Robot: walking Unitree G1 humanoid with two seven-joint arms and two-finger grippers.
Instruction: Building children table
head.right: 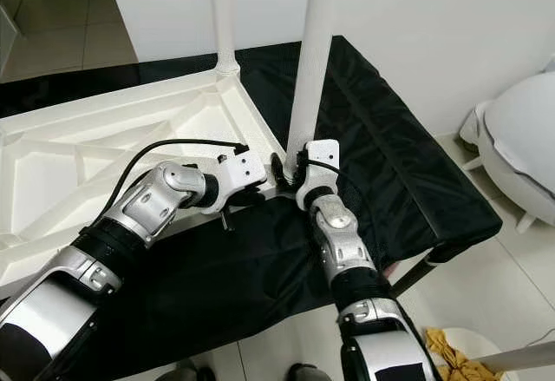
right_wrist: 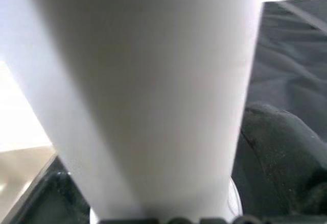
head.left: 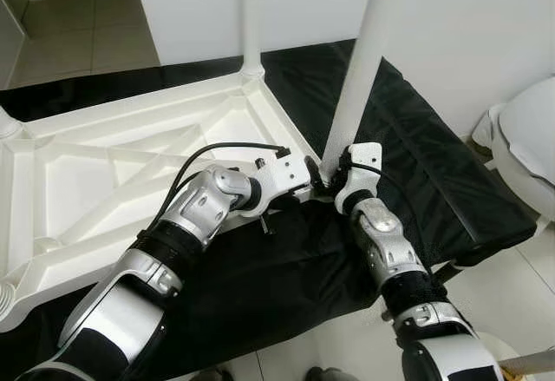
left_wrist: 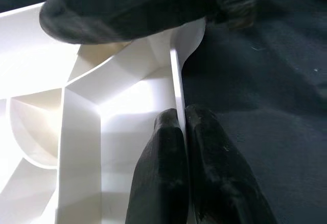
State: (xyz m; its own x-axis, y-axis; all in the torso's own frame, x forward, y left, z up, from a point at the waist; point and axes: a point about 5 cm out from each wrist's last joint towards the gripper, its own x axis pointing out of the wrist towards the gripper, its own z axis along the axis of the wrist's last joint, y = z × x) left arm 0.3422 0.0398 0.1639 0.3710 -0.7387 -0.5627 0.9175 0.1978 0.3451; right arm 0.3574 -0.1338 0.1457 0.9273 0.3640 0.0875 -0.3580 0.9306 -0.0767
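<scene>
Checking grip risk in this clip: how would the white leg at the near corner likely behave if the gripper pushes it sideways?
The leg is a long, smooth, round tube, so it probably slips or turns in the right gripper. Standing tall over the corner of the upturned tabletop, it would likely lever and tilt easily if not fully seated. It looks like hollow plastic, so probably light and stiff.

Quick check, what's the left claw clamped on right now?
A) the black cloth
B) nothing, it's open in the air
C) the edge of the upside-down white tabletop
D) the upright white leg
C. In the left wrist view the left claw has its two black fingers pinched on either side of the thin white edge of the tabletop, with the black cloth beside it.
</scene>
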